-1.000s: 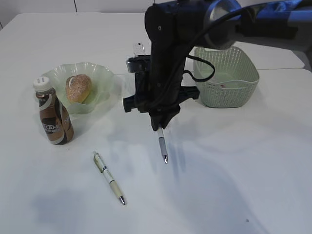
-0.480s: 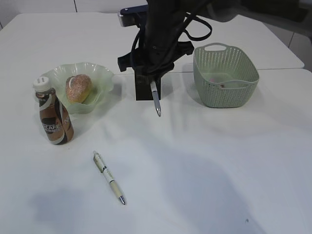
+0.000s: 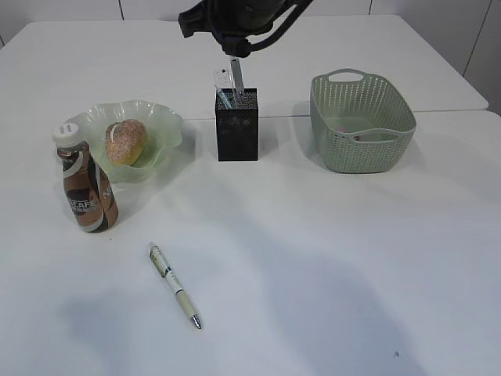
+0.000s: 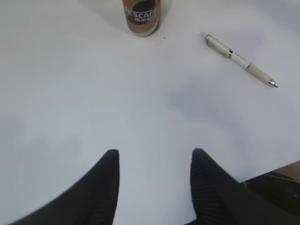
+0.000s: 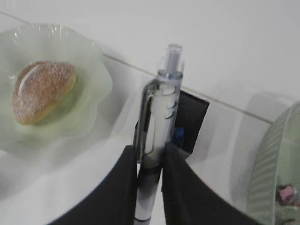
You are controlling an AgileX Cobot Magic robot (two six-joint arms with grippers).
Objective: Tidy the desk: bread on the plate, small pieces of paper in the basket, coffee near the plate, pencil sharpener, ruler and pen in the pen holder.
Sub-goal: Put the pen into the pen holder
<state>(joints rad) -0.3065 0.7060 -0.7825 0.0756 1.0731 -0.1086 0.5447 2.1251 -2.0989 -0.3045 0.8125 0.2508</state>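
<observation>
My right gripper (image 5: 151, 159) is shut on a clear-barrelled pen (image 5: 159, 117), clicker end up. It holds the pen over the black pen holder (image 5: 194, 117), in which something blue (image 5: 177, 136) shows. In the exterior view that gripper (image 3: 237, 56) hangs above the pen holder (image 3: 236, 129), with the pen's lower end (image 3: 237, 78) near the rim beside a white strip (image 3: 223, 79). A second pen (image 3: 175, 286) lies on the table in front. The bread (image 3: 125, 141) sits on the green plate (image 3: 160, 129), and the coffee bottle (image 3: 88, 184) stands beside it. My left gripper (image 4: 154, 154) is open over bare table.
The green basket (image 3: 362, 121) stands right of the pen holder, with a pink scrap of paper (image 5: 284, 193) inside. From the left wrist I see the coffee bottle (image 4: 141, 16) and the lying pen (image 4: 239, 58) ahead. The table's near edge (image 4: 262, 171) is close on the right.
My right arm has carried its pen from the table's middle back and up to above the pen holder. Everything else stays put.
</observation>
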